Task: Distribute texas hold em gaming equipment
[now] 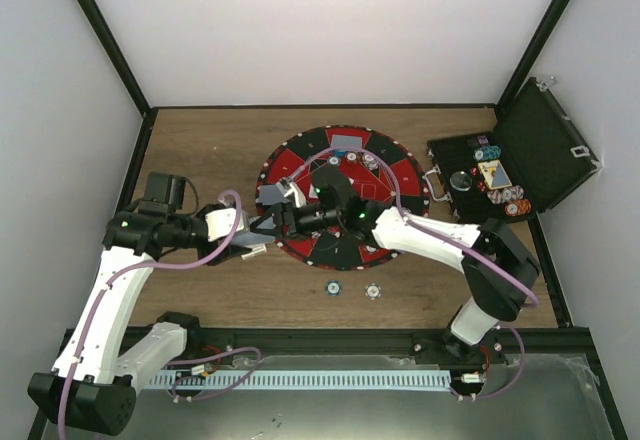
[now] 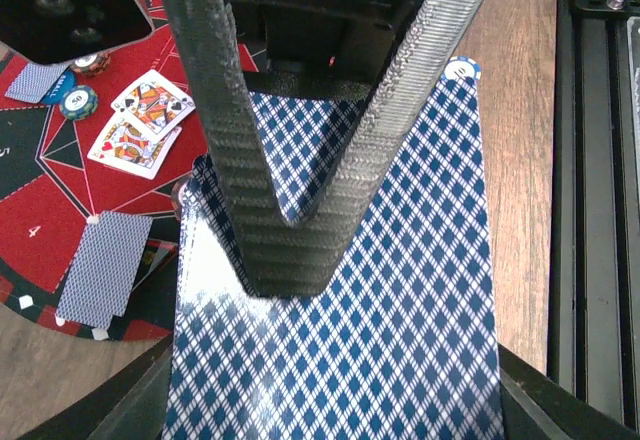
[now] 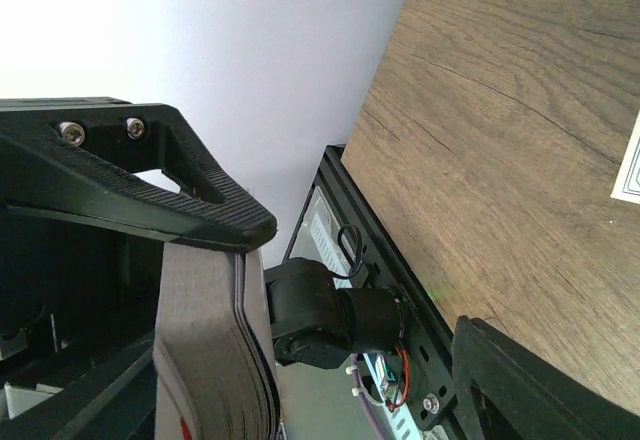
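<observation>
**A:** Where is the deck of playing cards [image 2: 380,340]?

**B:** Lower centre of the left wrist view, blue-diamond backs up. The left gripper [image 2: 290,280] has it pinched, fingers still well apart around it. It hangs over the rim of the round red-and-black mat [image 2: 60,195].

**A:** And the right gripper [image 3: 365,280]?

**B:** Jaws apart, nothing in them. In its own view the deck's edge sits just under the upper finger, and the lower finger is well clear.

**A:** So it's about to peel off a card?

**B:** That's my guess. It should catch only the top card near its edge and slide it off flat against a firm left pinch, or several may come away.

**A:** Counts?

**B:** Upper left of the left wrist view: two face-up cards [image 2: 140,125], overlapping, and a few chips on the mat [image 2: 78,101]. Face-down cards [image 2: 105,265] are in two spots on the left side. In the top view, two chips on the wood [image 1: 332,287] lie below the mat. There are more in the black hinged case [image 1: 548,145] at right, too small to count
</observation>
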